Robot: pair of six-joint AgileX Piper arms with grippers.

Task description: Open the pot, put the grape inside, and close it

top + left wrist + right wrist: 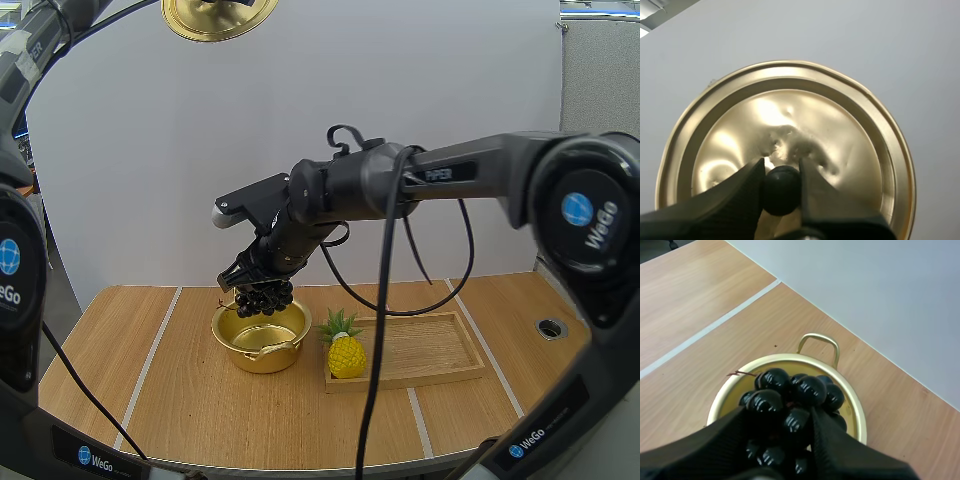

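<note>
On your table (120, 385), the wooden tray (435, 352) lies toward the right edge, and the open gold pot (262, 358) stands just beside its left end, near the middle. The lid (790, 115) hangs high above the table's far left, with your left hand (781, 162) pinching its black knob (781, 192). A pineapple (346, 355) stands on the tray's left end, and your right hand (777, 412) is clamped on the bunch of dark grapes (810, 390) just over the pot's mouth.
</note>
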